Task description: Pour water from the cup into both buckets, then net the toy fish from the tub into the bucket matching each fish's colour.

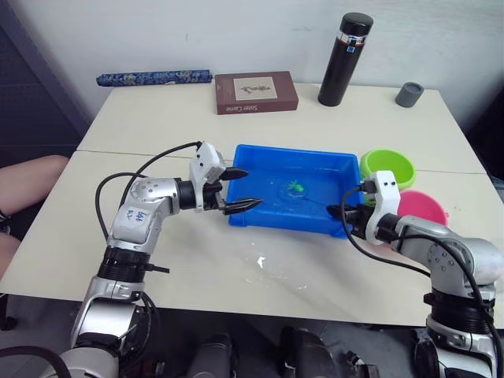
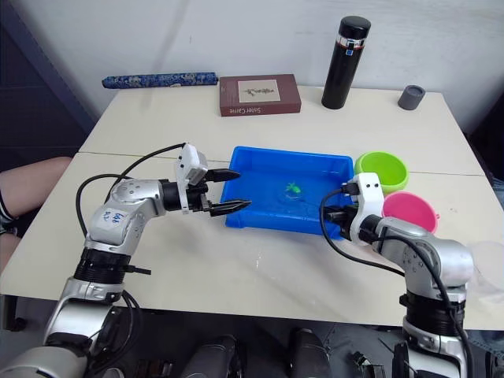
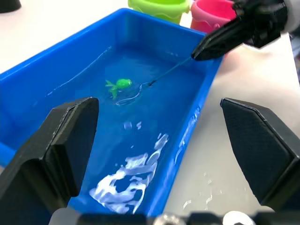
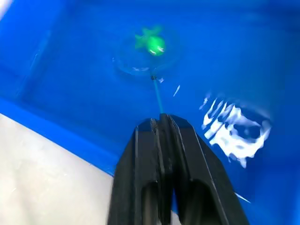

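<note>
The blue tub [image 1: 250, 216] holds water and one green toy fish [image 1: 295, 187]. The net's hoop [image 3: 129, 96] lies in the water right beside that fish, touching or ringing it. My right gripper [image 1: 337, 211] is at the tub's near right corner, shut on the net's thin handle [image 4: 156, 93]. My left gripper [image 1: 241, 190] hangs open over the tub's left rim, holding nothing. The green bucket [image 1: 387, 167] and the pink bucket [image 1: 423, 206] stand just right of the tub. A faint see-through shape [image 2: 490, 264] at the table's right edge may be the cup; I cannot tell.
At the back of the table stand a tall black flask [image 1: 343, 59], a small grey cup [image 1: 409, 94], a brown book [image 1: 256, 92] and a blue patterned roll [image 1: 153, 77]. Spilled water [image 1: 264, 261] marks the table in front of the tub. A person's knee [image 1: 27, 185] is at the left.
</note>
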